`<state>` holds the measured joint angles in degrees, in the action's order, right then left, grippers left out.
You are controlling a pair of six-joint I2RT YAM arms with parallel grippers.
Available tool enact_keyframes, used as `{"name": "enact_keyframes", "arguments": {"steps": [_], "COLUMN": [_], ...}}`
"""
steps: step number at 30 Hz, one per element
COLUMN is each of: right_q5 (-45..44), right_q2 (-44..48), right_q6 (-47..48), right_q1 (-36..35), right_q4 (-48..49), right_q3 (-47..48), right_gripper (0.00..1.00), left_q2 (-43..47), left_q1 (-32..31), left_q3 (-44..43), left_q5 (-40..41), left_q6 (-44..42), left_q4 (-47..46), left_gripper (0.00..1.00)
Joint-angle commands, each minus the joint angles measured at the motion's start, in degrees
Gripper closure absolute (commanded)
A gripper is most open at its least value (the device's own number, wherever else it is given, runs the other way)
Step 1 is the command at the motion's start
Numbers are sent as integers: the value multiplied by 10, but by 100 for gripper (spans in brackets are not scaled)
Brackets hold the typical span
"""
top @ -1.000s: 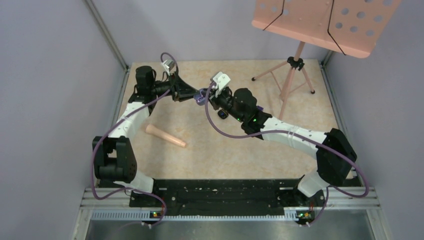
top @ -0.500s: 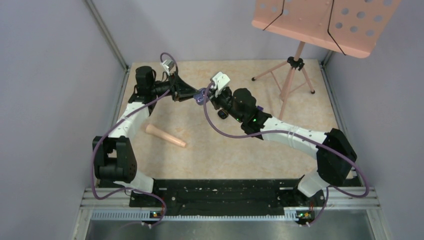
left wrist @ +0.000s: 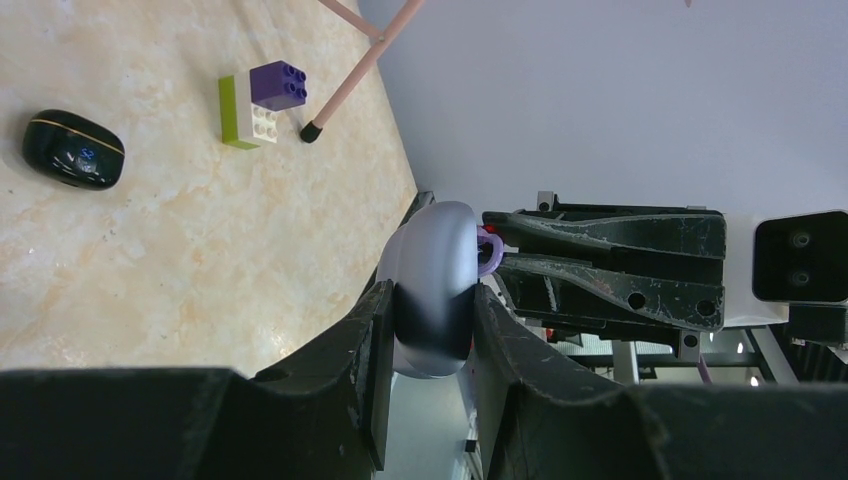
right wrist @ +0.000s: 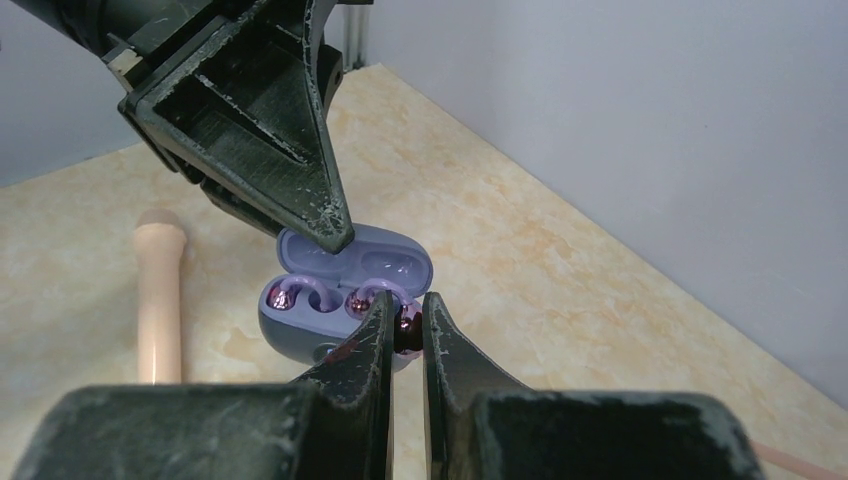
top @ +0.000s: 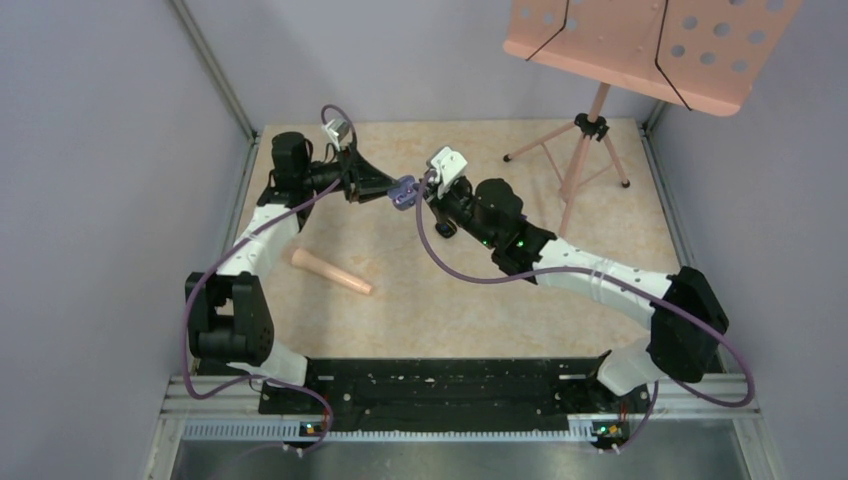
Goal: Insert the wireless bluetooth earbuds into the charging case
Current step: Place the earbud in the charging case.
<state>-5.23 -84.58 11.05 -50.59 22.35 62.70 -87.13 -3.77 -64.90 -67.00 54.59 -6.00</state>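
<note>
Now, mid-table: case held off the tabletop, lid open, gripped across its body by the left gripper. Jaws closed onto the case's two sides, snug contact on both.

Right gripper meets the case from the opposite side, nose to nose with the left one. Jaws narrow, nearly together, pinching the glossy bead end of one purple bud. That bud's loop arches back into the case's tray. Whether it is fully seated, cannot tell.

Second purple bud sits in the tray just beside the pinched one, on the side nearer the peg.

Around the case:
- Pink peg lies flat on the table, nearer the arm bases than the case, well apart from it.
- Black case, closed, rests on the table below and apart from the held case, seen in the left wrist view.
- Brick stack, purple, white and green, near the black case, next to a foot of the stand.
- Pink music stand, beyond the case toward the right wall.
</note>
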Motion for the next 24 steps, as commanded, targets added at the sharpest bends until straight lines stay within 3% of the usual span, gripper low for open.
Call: {"name": "enact_keyframes", "arguments": {"steps": [1, 15, 24], "right_q5": [9, 30, 48], "right_q2": [35, 46, 32], "right_q6": [10, 23, 19], "right_q1": [-7, -2, 0], "right_q4": [-27, -68, -61], "right_q3": [-11, -8, -1], "right_gripper": [98, 98, 99], "left_q2": [7, 8, 13], "left_q1": [4, 1, -18], "left_q3": [-1, 15, 9], "left_q5": [-6, -19, -36], "left_q6": [3, 3, -55], "left_q4": [-36, -54, -26], "left_gripper": [100, 100, 100]}}
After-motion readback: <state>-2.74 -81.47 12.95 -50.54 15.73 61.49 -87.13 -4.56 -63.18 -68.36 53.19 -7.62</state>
